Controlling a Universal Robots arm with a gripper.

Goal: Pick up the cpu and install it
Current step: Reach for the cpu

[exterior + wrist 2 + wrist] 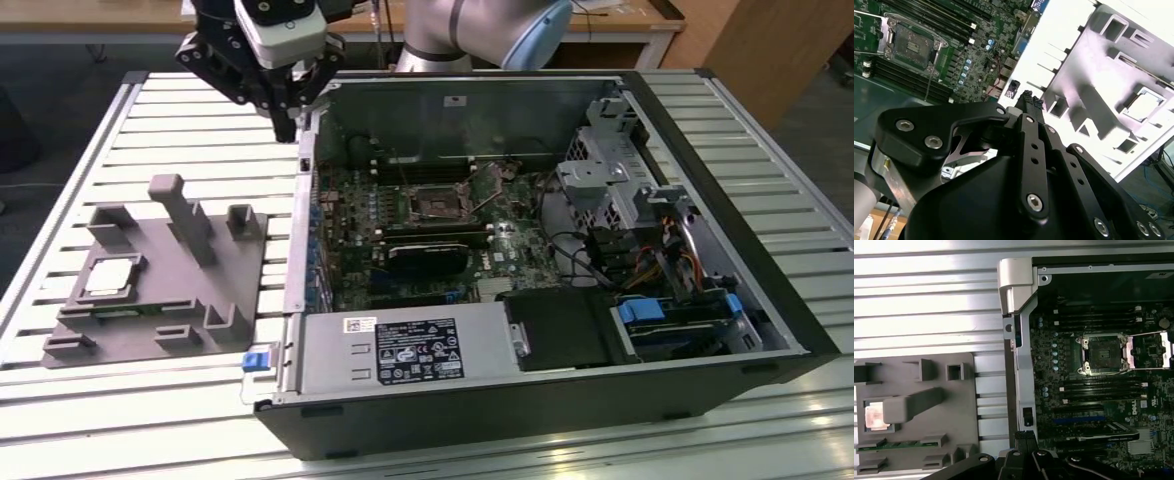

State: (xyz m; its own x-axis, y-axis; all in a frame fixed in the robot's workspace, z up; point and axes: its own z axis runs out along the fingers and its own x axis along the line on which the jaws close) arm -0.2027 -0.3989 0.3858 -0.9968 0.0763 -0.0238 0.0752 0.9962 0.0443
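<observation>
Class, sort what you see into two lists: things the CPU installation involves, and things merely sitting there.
Involved: cpu, grey tray holding it, open socket, gripper.
Merely there: power supply, drive cage, cables.

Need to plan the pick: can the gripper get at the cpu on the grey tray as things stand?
Probably yes: the cpu lies uncovered in the tray, open from above, and the gripper hovers near the case wall. The tall block alongside may crowd it.
</observation>
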